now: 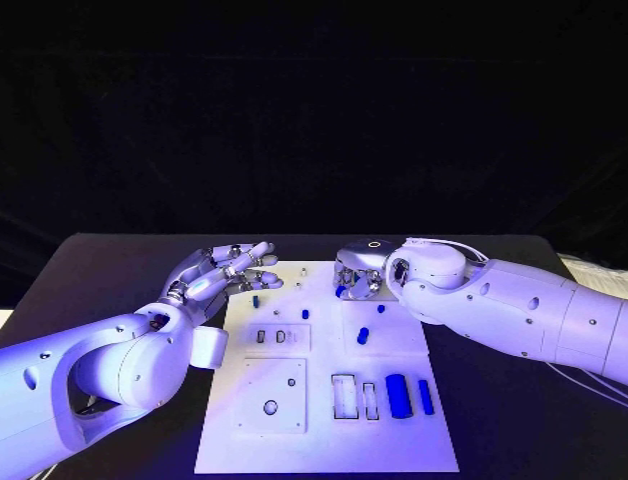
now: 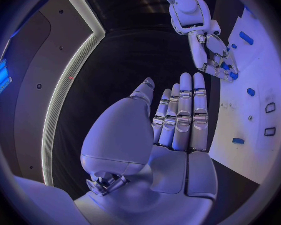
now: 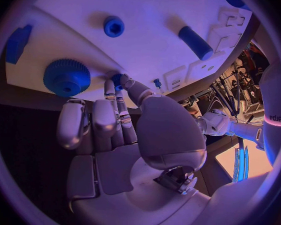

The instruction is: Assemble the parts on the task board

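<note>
The white task board [image 1: 329,440] lies mid-table with blue parts on it. My right hand [image 1: 357,278] reaches down onto the board's far end; in the right wrist view its thumb and a finger [image 3: 131,87] pinch a small blue part [image 3: 117,78] against the board, beside a blue gear [image 3: 67,77]. Close by are a blue hex nut [image 3: 113,26] and a blue cylinder [image 3: 195,42]. My left hand [image 1: 228,268] hovers over the board's far left corner, fingers stretched out and holding nothing; the left wrist view shows that hand [image 2: 178,120] flat.
Two blue cylinders [image 1: 398,395] [image 1: 425,397] lie in slots at the board's near right. Small blue pieces [image 1: 362,336] [image 1: 255,300] [image 1: 306,313] sit mid-board. Black table [image 1: 98,280] surrounds the board; white cables [image 1: 588,390] trail along the right side.
</note>
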